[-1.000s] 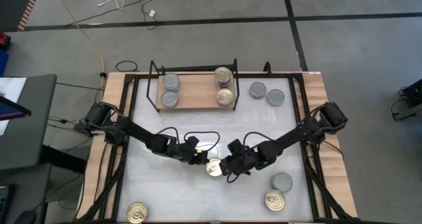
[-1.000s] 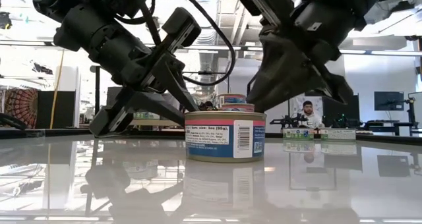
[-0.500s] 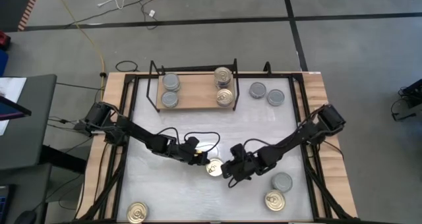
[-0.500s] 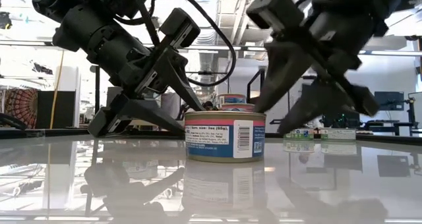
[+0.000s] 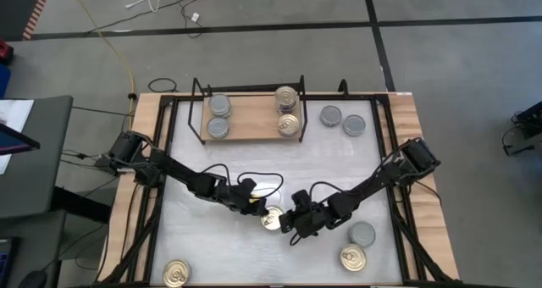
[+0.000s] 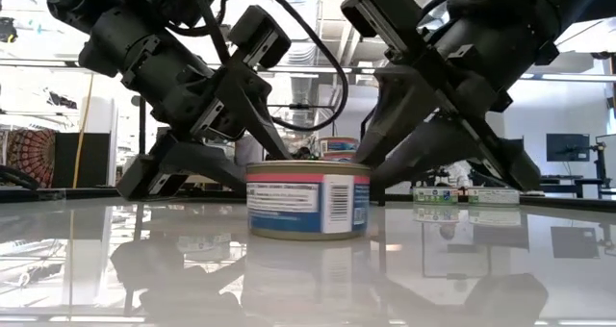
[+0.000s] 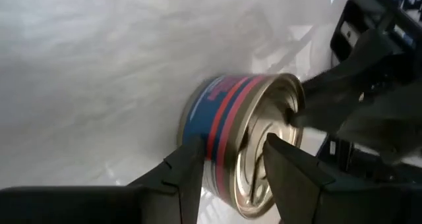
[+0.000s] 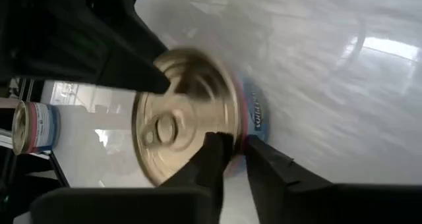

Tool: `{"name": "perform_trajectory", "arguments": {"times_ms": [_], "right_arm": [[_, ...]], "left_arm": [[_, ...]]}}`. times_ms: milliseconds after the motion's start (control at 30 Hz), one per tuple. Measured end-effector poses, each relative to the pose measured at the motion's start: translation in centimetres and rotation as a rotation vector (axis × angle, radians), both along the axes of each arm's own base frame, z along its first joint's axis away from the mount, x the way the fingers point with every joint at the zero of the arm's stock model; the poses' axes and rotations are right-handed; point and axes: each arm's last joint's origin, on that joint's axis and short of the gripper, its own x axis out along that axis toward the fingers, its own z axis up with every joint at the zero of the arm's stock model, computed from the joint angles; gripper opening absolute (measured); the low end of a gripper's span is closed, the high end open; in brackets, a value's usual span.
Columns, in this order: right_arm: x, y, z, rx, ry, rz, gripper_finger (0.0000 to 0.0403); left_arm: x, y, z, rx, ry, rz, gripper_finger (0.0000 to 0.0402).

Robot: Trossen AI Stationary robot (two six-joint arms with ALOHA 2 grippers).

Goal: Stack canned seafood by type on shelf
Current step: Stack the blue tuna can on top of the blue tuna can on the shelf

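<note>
My right gripper is back on the gold-top can mid-table, fingers pinching its rim after opening for a moment; the can has slid slightly toward the front edge. My left gripper straddles the opposite rim, jaws parted, not clamped. Shelf sits well beyond, so the lift there hasn't started.
</note>
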Motion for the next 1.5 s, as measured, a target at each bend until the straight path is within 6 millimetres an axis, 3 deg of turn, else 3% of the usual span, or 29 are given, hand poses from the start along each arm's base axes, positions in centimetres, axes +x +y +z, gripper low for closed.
{"name": "perform_trajectory", "arguments": {"times_ms": [300, 733, 1100, 1267, 1500], "right_arm": [[0.21, -0.46, 0.0, -0.017, 0.002, -0.004, 0.004], [0.11, -0.51, -0.12, -0.03, 0.015, 0.004, 0.0035], [0.08, -0.52, -0.19, -0.031, 0.017, 0.006, 0.0035], [0.08, -0.49, -0.25, -0.026, 0.022, 0.012, 0.0035], [-0.23, -0.59, -0.82, -0.032, 0.065, 0.026, 0.0034]], "left_arm": [[0.0, -0.25, 0.34, -0.07, -0.004, -0.061, 0.0148], [0.01, -0.27, 0.37, -0.13, 0.01, -0.037, 0.0148], [0.04, -0.13, 0.42, -0.067, -0.011, -0.022, 0.0154], [0.07, -0.12, 0.45, -0.053, -0.019, -0.028, 0.0182], [0.06, 0.14, 0.32, -0.029, -0.011, -0.039, 0.0256]]}}
